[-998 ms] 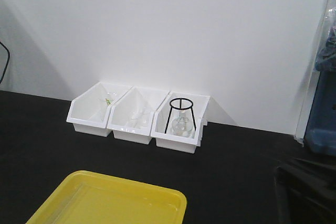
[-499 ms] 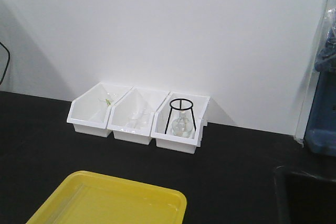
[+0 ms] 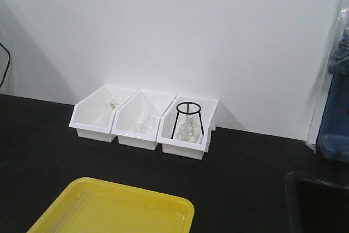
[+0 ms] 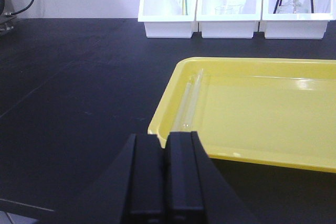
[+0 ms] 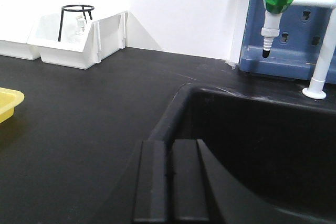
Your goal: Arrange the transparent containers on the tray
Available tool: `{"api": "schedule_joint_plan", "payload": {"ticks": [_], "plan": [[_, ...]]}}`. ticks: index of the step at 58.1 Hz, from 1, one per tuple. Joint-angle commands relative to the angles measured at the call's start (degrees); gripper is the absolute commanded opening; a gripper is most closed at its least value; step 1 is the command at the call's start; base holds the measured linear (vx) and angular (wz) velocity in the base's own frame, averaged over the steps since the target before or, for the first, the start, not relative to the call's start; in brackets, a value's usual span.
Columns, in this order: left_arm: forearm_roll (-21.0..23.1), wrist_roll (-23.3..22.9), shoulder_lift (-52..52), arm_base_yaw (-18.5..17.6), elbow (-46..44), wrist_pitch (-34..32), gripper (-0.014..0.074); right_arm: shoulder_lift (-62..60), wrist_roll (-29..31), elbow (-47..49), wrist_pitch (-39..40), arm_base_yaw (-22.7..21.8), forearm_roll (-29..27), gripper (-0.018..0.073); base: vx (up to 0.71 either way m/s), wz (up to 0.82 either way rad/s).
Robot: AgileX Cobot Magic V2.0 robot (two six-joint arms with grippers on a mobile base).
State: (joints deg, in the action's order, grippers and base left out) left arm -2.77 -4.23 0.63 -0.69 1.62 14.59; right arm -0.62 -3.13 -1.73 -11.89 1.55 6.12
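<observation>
**Right arm gone from the front view; both pincers clenched and empty**

Gone from the lower right of the front view is the dark arm that filled that corner a second ago; the sink's edge shows there now, while the tray and bins sit where they were.

From the left wrist, the left pincer (image 4: 167, 177) has its two black fingers pressed flat together with only a thin seam between them, nothing in its grip. It sits low over the black surface (image 4: 73, 87), level and pointing toward the tray (image 4: 294, 156), its tip just short of the tray's near left corner and touching nothing.

From the right wrist, the right pincer (image 5: 169, 182) is clenched the same way, fingers closed side by side on nothing. It hangs at the near left rim of the sink (image 5: 252, 145), pointing toward the back wall, with the green-capped tap (image 5: 277, 3) off to the far right.

Two test tubes (image 4: 191, 98) lie inside the tray along its left wall, side by side and close together, running front to back. The tray rests on the surface near its front edge, well apart from the three white bins (image 3: 144, 121) lined up against the wall. The right bin holds a black wire stand (image 3: 188, 118) around a small glass flask; the others hold clear glassware I can't make out.
</observation>
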Motion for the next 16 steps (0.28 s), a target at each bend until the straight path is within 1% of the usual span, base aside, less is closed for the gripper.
{"api": "schedule_joint_plan", "payload": {"ticks": [1, 16], "plan": [[0.35, -0.58, 0.23, 0.15, 1.59, -4.59, -0.0008, 0.12, 0.08, -0.48, 4.82, -0.29, 0.54, -0.0011, 0.00, 0.00], [0.35, -0.58, 0.23, 0.15, 1.59, -4.59, -0.0008, 0.12, 0.08, -0.48, 4.82, -0.29, 0.54, -0.0011, 0.00, 0.00]]}}
